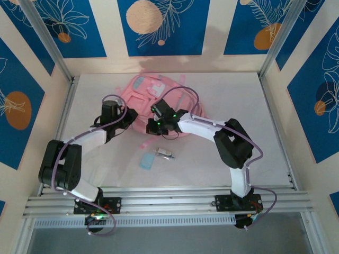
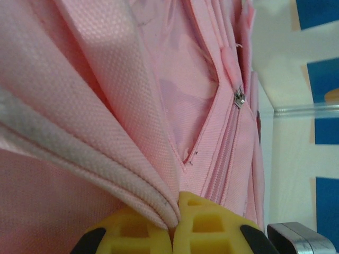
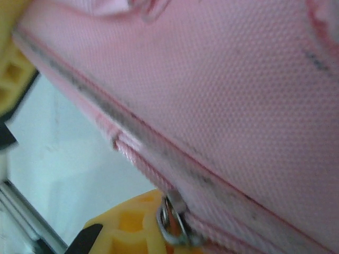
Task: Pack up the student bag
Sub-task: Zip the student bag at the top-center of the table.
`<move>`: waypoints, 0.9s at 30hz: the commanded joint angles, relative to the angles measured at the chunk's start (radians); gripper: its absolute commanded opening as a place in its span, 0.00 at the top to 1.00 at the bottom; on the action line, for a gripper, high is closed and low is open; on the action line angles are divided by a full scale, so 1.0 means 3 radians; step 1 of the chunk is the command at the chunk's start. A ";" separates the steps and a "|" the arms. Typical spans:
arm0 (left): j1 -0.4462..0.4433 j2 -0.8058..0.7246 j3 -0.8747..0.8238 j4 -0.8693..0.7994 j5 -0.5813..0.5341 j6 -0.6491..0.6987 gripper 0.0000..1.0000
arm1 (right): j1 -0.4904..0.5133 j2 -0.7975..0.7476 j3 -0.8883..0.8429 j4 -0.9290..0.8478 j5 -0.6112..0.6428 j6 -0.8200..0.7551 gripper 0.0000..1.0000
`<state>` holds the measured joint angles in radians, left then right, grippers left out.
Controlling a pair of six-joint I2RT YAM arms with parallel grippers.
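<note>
The student bag [image 1: 144, 88] is pink and lies at the middle back of the white table. My left gripper [image 1: 128, 117] is at its left side. In the left wrist view its yellow fingers [image 2: 132, 233] are shut on a folded, pale-trimmed edge of the bag [image 2: 106, 79], and a metal zipper pull [image 2: 239, 98] hangs further up the seam. My right gripper [image 1: 154, 125] is at the bag's near edge. In the right wrist view the bag [image 3: 238, 79] lies close above, and a metal zipper pull [image 3: 172, 222] is pressed against my yellow finger [image 3: 124, 227]. The other finger is hidden by fabric.
A small pale blue flat item [image 1: 146, 162] and a small white and dark object [image 1: 164, 153] lie on the table in front of the bag. A pink strap [image 1: 142, 144] trails towards them. Aluminium rails [image 1: 169, 193] border the table; patterned walls enclose it.
</note>
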<state>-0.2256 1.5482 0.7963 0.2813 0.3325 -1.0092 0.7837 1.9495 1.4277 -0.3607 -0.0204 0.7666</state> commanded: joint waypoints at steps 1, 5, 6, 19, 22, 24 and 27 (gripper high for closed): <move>0.0204 0.0081 0.0291 0.0257 -0.0243 0.0299 1.00 | -0.0172 -0.0258 -0.0208 -0.1577 -0.0063 -0.0484 1.00; 0.0248 0.0146 0.0347 0.0233 -0.0283 0.0308 1.00 | -0.0389 -0.0430 -0.0311 -0.1872 -0.0075 -0.0644 1.00; 0.0258 0.0165 0.0356 0.0237 -0.0294 0.0303 1.00 | -0.0443 -0.0487 -0.0348 -0.1912 -0.0095 -0.0674 1.00; 0.0326 0.0427 0.0608 0.0226 -0.0348 0.0258 1.00 | -0.0807 -0.0840 -0.0712 -0.2086 -0.0387 -0.0897 1.00; 0.0367 0.0518 0.0775 0.0147 -0.0311 0.0311 1.00 | -0.0835 -0.0835 -0.0780 -0.2144 -0.0284 -0.0950 1.00; 0.0401 0.0613 0.0968 0.0030 -0.0238 0.0400 1.00 | -0.0879 -0.0840 -0.0810 -0.2223 -0.0179 -0.0980 1.00; 0.0446 0.0819 0.1326 -0.0208 -0.0181 0.0574 1.00 | -0.0947 -0.0895 -0.0861 -0.2280 -0.0126 -0.0977 1.00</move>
<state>-0.2237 1.7599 1.0637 0.1627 0.4782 -0.9237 0.5472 1.7229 1.2396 -0.6361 -0.1741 0.4633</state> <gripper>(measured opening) 0.054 0.074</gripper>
